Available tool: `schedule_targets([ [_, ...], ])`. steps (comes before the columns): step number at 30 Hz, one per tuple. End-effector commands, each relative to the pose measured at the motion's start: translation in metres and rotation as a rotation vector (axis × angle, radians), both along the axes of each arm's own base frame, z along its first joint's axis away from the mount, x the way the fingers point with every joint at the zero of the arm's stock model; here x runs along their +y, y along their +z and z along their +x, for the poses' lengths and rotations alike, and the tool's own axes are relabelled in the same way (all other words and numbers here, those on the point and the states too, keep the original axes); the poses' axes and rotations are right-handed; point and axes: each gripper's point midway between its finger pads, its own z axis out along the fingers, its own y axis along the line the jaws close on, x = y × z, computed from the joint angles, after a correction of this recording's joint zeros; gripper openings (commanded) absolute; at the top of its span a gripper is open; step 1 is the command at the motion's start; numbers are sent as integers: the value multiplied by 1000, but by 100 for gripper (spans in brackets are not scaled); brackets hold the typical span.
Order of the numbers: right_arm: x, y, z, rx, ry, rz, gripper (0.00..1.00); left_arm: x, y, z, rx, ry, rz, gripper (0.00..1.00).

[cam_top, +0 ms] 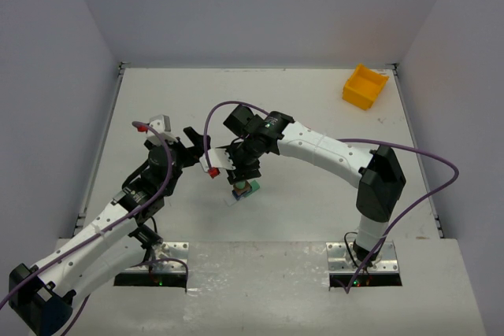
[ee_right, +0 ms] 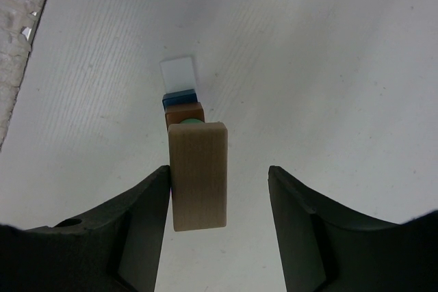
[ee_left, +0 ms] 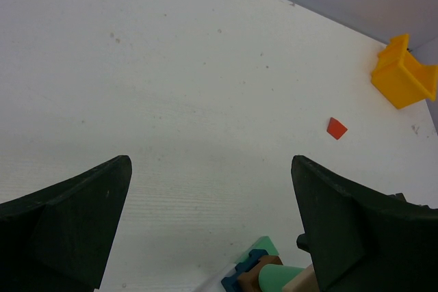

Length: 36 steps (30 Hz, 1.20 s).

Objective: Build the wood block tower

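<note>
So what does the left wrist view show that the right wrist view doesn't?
Only left wrist: the yellow plastic bin and a loose small red wooden block. Only right wrist: the right gripper, open jaws flanking the stack of small painted wooden blocks, its tan top block fully seen. Both: that stack, cropped in the left wrist view, and the white table.
</note>
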Motion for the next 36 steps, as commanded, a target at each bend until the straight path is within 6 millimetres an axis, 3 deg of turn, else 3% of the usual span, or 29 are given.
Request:
schedule_targets([
  [1,8,28,0,-43,7,74,59,-4,17,3,-50,-12,-28,100],
  [11,2,32,-9,-34,34,82,61,-4,15,4,-47,-14,-28,100],
  [21,-4,57,-11,-82,4,153,67,-5,19,4,-58,-17,-31,100],
  [29,-29,117,23,-316,-248,320,70,-2,27,2,-79,-12,-42,100],
  [33,-60,143,55,-397,-451,416,79,-4,32,1,-91,-20,-51,100],
  [36,-92,163,85,-412,-655,489,92,-5,40,2,-105,-23,-58,100],
])
